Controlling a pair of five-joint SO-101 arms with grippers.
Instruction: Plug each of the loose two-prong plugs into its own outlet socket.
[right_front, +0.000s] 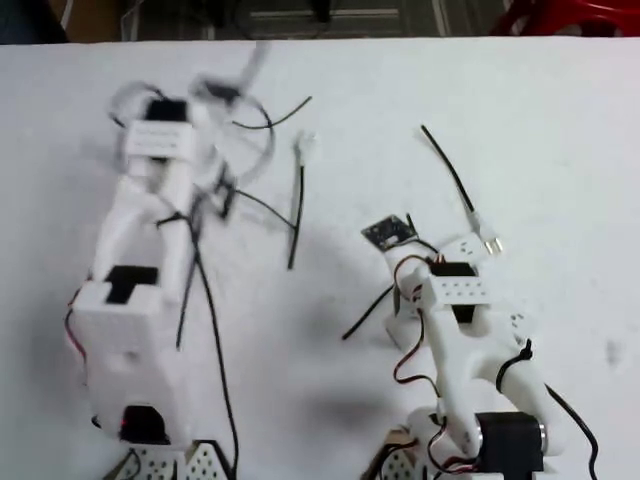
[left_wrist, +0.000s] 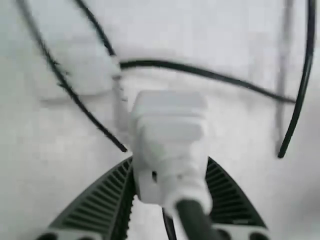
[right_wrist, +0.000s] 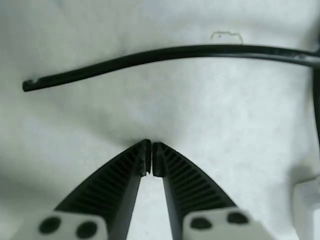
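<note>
Left claw (left_wrist: 169, 165) grips white plug (left_wrist: 170, 120) among black cables (left_wrist: 200, 71); right claw (right_wrist: 151, 159) pinched together.

A white two-prong plug (left_wrist: 169, 132) with a thick black cord sits clamped upright in the left gripper (left_wrist: 169, 167), at the far left. A second plug (right_front: 304, 146) lies mid-table, its cord trailing nearward. A third plug (right_front: 488, 241) lies to the right, its cord running away to the far left.
</note>
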